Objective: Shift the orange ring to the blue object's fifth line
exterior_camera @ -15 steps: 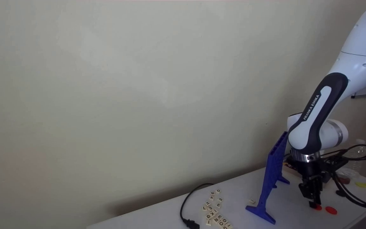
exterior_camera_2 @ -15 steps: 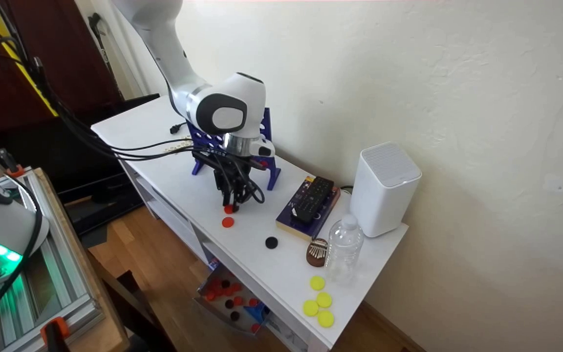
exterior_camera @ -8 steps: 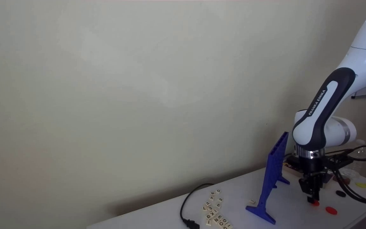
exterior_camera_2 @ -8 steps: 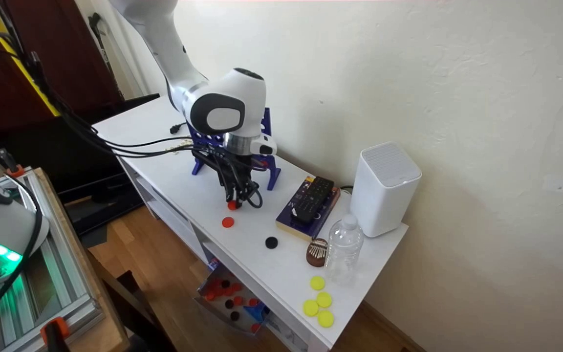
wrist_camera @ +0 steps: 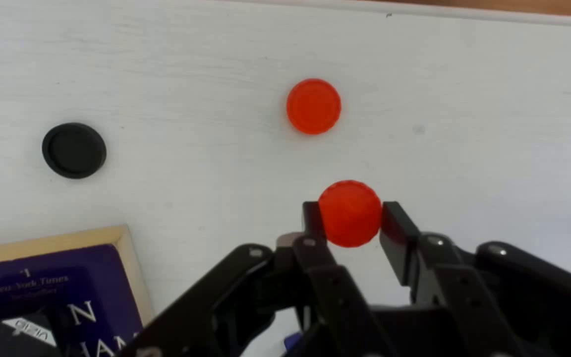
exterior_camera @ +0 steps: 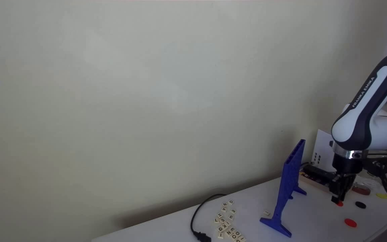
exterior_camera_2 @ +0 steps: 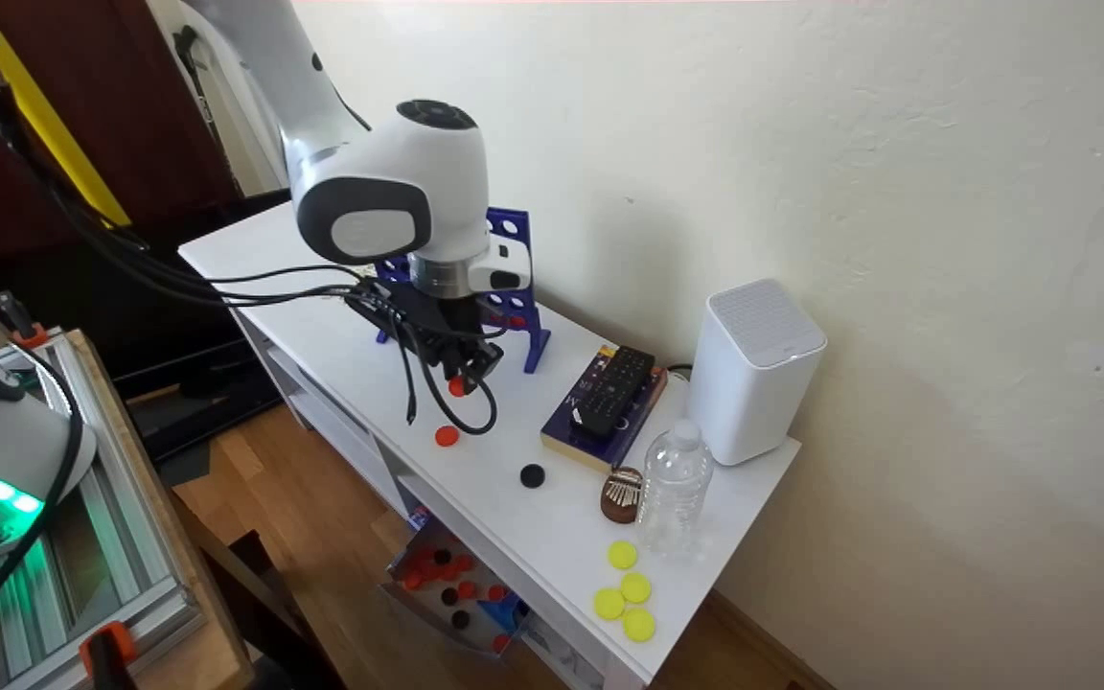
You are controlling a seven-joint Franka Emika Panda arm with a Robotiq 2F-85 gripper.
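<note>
In an exterior view the open drawer (exterior_camera_2: 439, 625), on the near side of the white table (exterior_camera_2: 552, 532), holds loose red discs (exterior_camera_2: 413, 580), several black discs (exterior_camera_2: 449, 595) and, toward its right end, a blue piece (exterior_camera_2: 502, 610). The blue object (exterior_camera: 289, 176) stands on its foot, its panel slanted; something red seems to show low in that panel, though the arm (exterior_camera_2: 418, 158) and its cables hide much of it. Toward the right end of the table a clear bottle (exterior_camera_2: 677, 484) with its cap on stands upright on the near side of the white box (exterior_camera_2: 753, 374), and the book (wrist_camera: 99, 282) carries a black remote (exterior_camera_2: 614, 388).

The gripper (wrist_camera: 352, 216) points down over the table. Its jaws are drawn in to the width of the orange ring (wrist_camera: 350, 210) and have hold of it: the ring sits between the fingertips (wrist_camera: 312, 215), its rim touching them on the left and right in the wrist view, its flat face turned up to the camera. In an exterior view the ring is to the right of the blue object, apart from it.

A second orange disc (exterior_camera_2: 447, 436) lies flat on the table, on the near side of the ring, with a single black disc (exterior_camera_2: 532, 475) to its right. Four yellow discs (exterior_camera_2: 635, 586) lie in the near right corner.
</note>
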